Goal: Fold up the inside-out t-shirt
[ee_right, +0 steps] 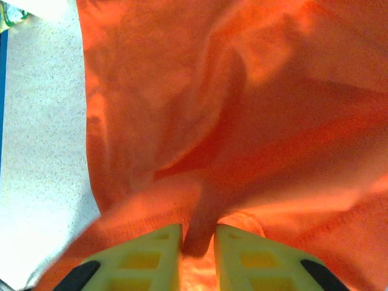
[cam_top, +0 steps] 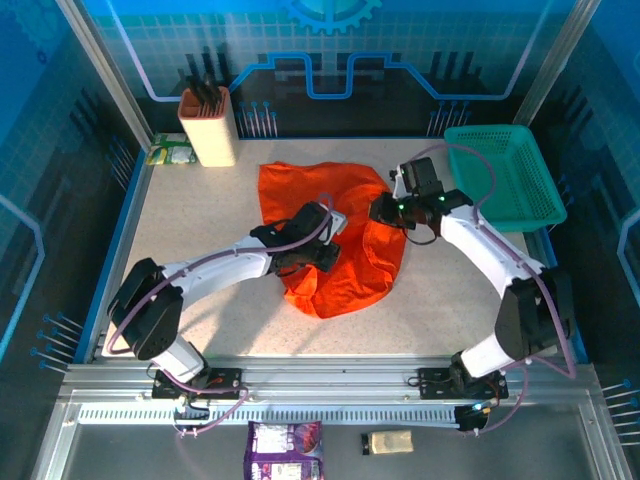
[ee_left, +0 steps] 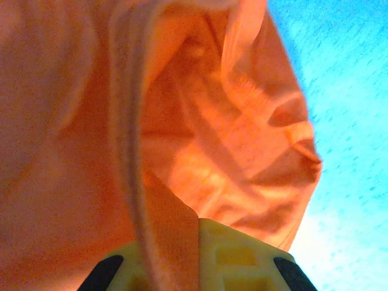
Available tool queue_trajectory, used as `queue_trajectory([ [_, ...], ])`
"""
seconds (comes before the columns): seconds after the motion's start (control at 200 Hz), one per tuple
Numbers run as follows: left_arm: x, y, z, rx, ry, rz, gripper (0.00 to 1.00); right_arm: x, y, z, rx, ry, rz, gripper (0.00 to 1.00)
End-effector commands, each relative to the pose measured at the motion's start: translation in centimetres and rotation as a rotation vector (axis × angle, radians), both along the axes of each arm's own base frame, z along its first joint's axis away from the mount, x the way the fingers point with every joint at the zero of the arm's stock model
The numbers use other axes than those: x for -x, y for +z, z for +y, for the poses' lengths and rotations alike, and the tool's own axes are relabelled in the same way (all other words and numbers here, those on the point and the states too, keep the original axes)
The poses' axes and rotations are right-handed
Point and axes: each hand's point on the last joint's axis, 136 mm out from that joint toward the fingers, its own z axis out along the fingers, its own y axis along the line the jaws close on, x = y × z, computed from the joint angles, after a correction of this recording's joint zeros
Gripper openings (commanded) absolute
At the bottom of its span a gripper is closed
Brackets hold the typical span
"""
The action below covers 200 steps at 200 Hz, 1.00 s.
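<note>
The inside-out t-shirt [cam_top: 345, 275] is a bright orange-red heap at the middle of the table, part of it spread toward the back. My left gripper [cam_top: 326, 226] sits over its centre. In the left wrist view the left gripper [ee_left: 197, 223] is shut on a hemmed edge of the t-shirt [ee_left: 242, 139], and the cloth drapes over the left finger. My right gripper [cam_top: 381, 212] is at the shirt's right edge. In the right wrist view the right gripper [ee_right: 198, 233] has a narrow fold of the t-shirt [ee_right: 230, 109] loose between jaws a little apart.
A beige holder [cam_top: 208, 128] with dark tools stands at the back left beside a green packet [cam_top: 170, 152]. A teal mesh basket [cam_top: 500, 175] sits at the back right. Blue walls edge the table [cam_top: 200, 220]. A purple packet [cam_top: 285, 450] lies below the front rail.
</note>
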Motion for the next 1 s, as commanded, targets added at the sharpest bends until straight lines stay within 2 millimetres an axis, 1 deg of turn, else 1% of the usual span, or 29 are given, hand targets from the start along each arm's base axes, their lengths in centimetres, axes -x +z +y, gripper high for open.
queue_trajectory([
  [0.0,-0.2,4.3,-2.0,0.134,-0.035,-0.008,0.02,2.6,0.9,-1.3,0.051,0.011,-0.022,0.29],
  [0.05,-0.4,4.7,-2.2,0.146,-0.036,-0.002,0.02,3.7,0.7,-1.3,0.055,0.020,-0.018,0.33],
  [0.13,-0.8,5.4,-2.6,0.176,-0.037,-0.004,0.01,5.2,0.4,-1.0,0.059,0.038,-0.021,0.36],
  [0.24,-1.2,5.9,-2.7,0.196,-0.038,-0.005,0.01,6.8,0.1,-0.3,0.058,0.069,-0.026,0.36],
  [0.32,-1.3,6.2,-2.6,0.201,-0.037,-0.006,0.01,8.0,-0.2,0.8,0.045,0.112,-0.042,0.36],
  [0.365,-1.4,6.2,-2.5,0.196,-0.036,-0.008,0.01,8.5,-0.5,1.4,0.036,0.129,-0.048,0.34],
  [0.465,-1.4,6.4,-2.2,0.189,-0.032,-0.012,0.01,9.5,-1.3,2.9,0.006,0.167,-0.066,0.27],
  [0.48,-1.4,6.6,-2.1,0.191,-0.032,-0.015,0.01,9.6,-1.1,3.3,-0.003,0.175,-0.075,0.26],
  [0.49,-1.4,6.6,-2.1,0.190,-0.030,-0.015,0.01,10.0,-1.8,3.3,0.000,0.179,-0.065,0.26],
  [0.5,-1.4,6.6,-2.1,0.191,-0.030,-0.015,0.01,10.1,-2.1,3.5,-0.003,0.184,-0.066,0.25],
  [0.55,-1.4,7.1,-1.9,0.195,-0.027,-0.023,0.00,10.6,-2.8,4.5,-0.022,0.201,-0.084,0.23],
  [0.61,-1.3,7.5,-1.7,0.197,-0.024,-0.028,0.00,11.2,-4.1,5.6,-0.042,0.218,-0.098,0.20],
  [0.73,-1.2,8.2,-1.2,0.198,-0.012,-0.041,0.00,11.2,-5.7,7.9,-0.090,0.230,-0.179,0.15],
  [0.851,-1.0,8.7,-1.0,0.213,-0.009,-0.030,0.01,11.2,-6.5,10.3,-0.106,0.268,-0.293,0.13],
  [0.876,-0.9,8.9,-1.1,0.217,-0.009,-0.030,0.01,10.9,-6.2,11.0,-0.114,0.274,-0.329,0.13],
  [0.931,-0.7,9.1,-1.1,0.226,-0.009,-0.024,0.00,10.5,-6.6,11.7,-0.102,0.270,-0.367,0.12],
  [0.996,-0.6,9.3,-1.0,0.242,-0.002,-0.018,0.00,9.5,-7.1,12.6,-0.117,0.253,-0.391,0.12],
])
